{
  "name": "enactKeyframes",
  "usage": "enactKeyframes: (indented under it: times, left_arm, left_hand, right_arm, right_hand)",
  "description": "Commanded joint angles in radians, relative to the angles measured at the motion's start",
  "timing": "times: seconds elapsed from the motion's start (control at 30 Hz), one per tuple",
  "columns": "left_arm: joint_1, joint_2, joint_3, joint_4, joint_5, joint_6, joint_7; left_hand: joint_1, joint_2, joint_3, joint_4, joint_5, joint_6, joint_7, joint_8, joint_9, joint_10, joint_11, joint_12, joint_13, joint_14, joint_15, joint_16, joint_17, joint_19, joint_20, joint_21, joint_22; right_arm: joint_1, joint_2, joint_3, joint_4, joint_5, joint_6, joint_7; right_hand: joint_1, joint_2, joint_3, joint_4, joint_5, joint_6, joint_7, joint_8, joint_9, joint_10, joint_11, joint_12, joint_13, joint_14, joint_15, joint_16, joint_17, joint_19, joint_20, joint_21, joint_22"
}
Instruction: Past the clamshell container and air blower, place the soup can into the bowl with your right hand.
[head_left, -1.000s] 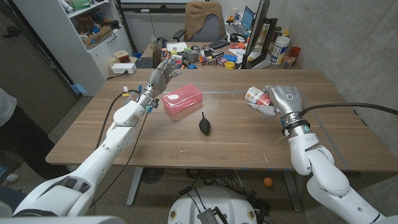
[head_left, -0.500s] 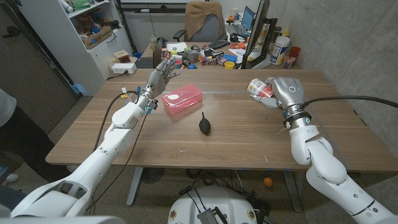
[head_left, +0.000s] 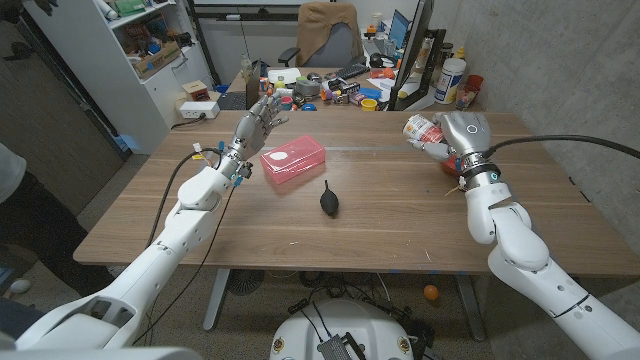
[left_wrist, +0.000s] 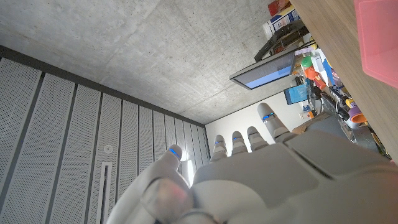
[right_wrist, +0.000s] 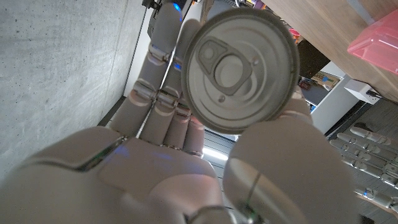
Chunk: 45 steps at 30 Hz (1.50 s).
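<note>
Right hand (head_left: 462, 136) holds soup can (head_left: 421, 131) aloft, tilted, above desk (head_left: 400, 215) far right side; fingers (right_wrist: 163, 106) wrapped round its wall. Rigid, smooth metal, probably weighty; side grip suits. Left hand (head_left: 256, 124) empty, fingers spread, beside pink clamshell container (head_left: 293, 163).

We see two glossy white arms with rounded shell segments, black bands at the joints, and a black cable running along each. Our left hand (head_left: 255, 122) and right hand (head_left: 462, 135) are metallic grey, with segmented fingers (right_wrist: 163, 102) bearing small blue lights. Blue and yellow fittings mark the left wrist.
</note>
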Motion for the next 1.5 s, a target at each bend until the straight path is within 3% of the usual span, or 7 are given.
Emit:
enactKeyframes:
  times: [0.03,1.5]
  left_arm:
    - [0.015,0.012,-0.003,-0.017,-0.003,-0.008,0.007]
    - [0.062,0.045,-0.025,-0.058,-0.014,-0.018,0.036]
  left_hand:
    - [-0.001,0.017,-0.003,-0.001,0.006,-0.005,-0.001,0.000,0.001,-0.003,0.001,-0.002,0.002,-0.008,0.001,0.001,-0.001,-0.132,0.006,-0.004,0.003]
    - [0.000,0.017,-0.012,-0.002,0.009,-0.004,-0.002,-0.001,0.001,-0.008,0.005,-0.004,0.002,-0.011,0.002,-0.001,-0.001,-0.130,0.007,-0.013,0.003]
  right_arm:
    - [0.101,-0.009,-0.029,0.065,0.023,-0.042,0.046]
    - [0.354,-0.039,-0.128,0.308,0.145,-0.286,0.166]
  right_hand:
    - [0.358,0.348,-0.004,-0.003,-0.006,0.109,-0.100,0.004,0.003,0.071,-0.064,0.000,0.003,0.087,-0.081,0.010,0.001,0.009,-0.007,0.007,-0.002]
    - [0.365,0.350,-0.013,0.007,-0.021,0.115,-0.102,-0.004,0.005,0.079,-0.065,-0.014,0.010,0.086,-0.081,0.012,0.001,0.002,-0.007,0.029,-0.017]
